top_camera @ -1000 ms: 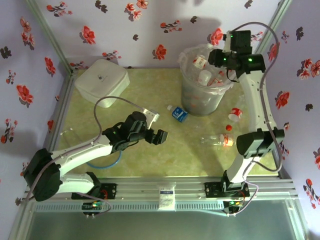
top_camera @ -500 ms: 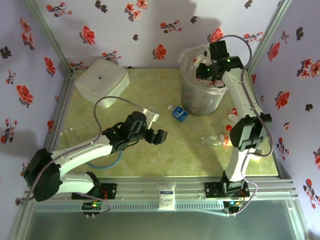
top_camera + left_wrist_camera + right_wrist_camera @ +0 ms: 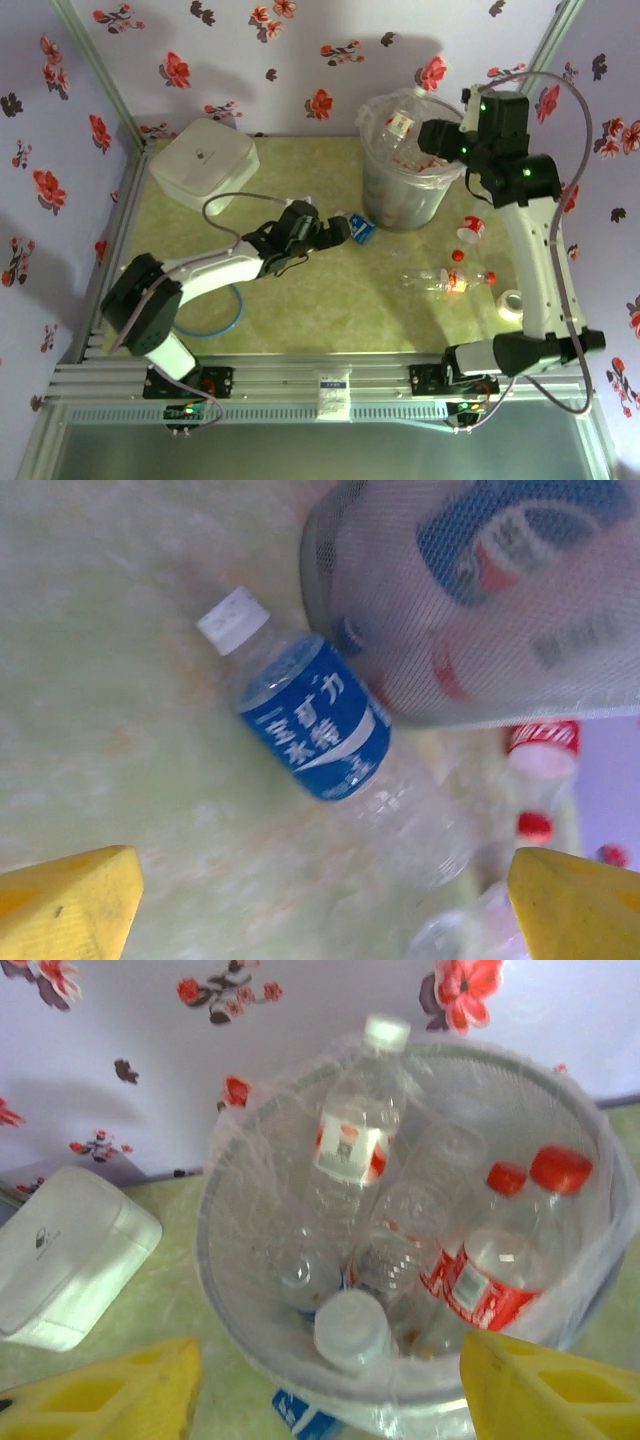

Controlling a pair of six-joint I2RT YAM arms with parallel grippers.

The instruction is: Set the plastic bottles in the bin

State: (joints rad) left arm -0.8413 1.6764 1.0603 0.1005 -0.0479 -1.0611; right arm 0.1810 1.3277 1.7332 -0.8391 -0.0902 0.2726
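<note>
Over green tabletop, left claw (wide open, empty) faces bottle.

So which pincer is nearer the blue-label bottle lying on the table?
Left. The left pincer sits open just to the left of the blue-label bottle, facing it. The right pincer hangs above the bin, farther back.

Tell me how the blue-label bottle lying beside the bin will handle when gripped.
The blue-label bottle lies on its round side, so it may roll if nudged. It looks clear and empty, so probably light and easily squashed.
</note>
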